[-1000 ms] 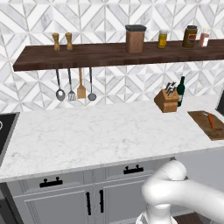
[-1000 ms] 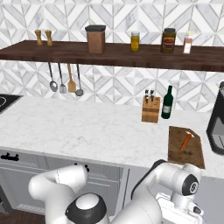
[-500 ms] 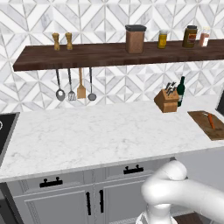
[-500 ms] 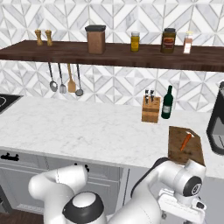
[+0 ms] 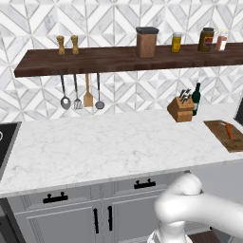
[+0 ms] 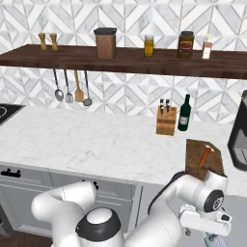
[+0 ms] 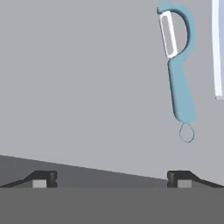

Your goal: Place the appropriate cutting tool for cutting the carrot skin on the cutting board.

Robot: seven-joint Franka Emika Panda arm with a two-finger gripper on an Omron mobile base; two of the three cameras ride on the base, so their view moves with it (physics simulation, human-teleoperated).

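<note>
A simulated kitchen with a white marble counter (image 5: 109, 147) across the middle of both base views. At the right edge of the left base view, a dark-brown cutting board (image 5: 223, 134) lies flat on the counter with a small orange carrot (image 5: 229, 130) resting on it, ready for peeling. A tan knife block (image 5: 181, 108) and a dark bottle (image 5: 196, 98) stand behind, near the wall. In the hand view, the tool (image 7: 112, 178) hangs released, its two dark fingertips spread wide at the bottom of the frame, holding nothing. A light-blue peeler (image 7: 178, 65) lies on a flat grey surface in the upper right of that frame, well apart from the fingertips. The peeler looks like the right choice for carrot skin, so the tool likely stands open to approach it.
</note>
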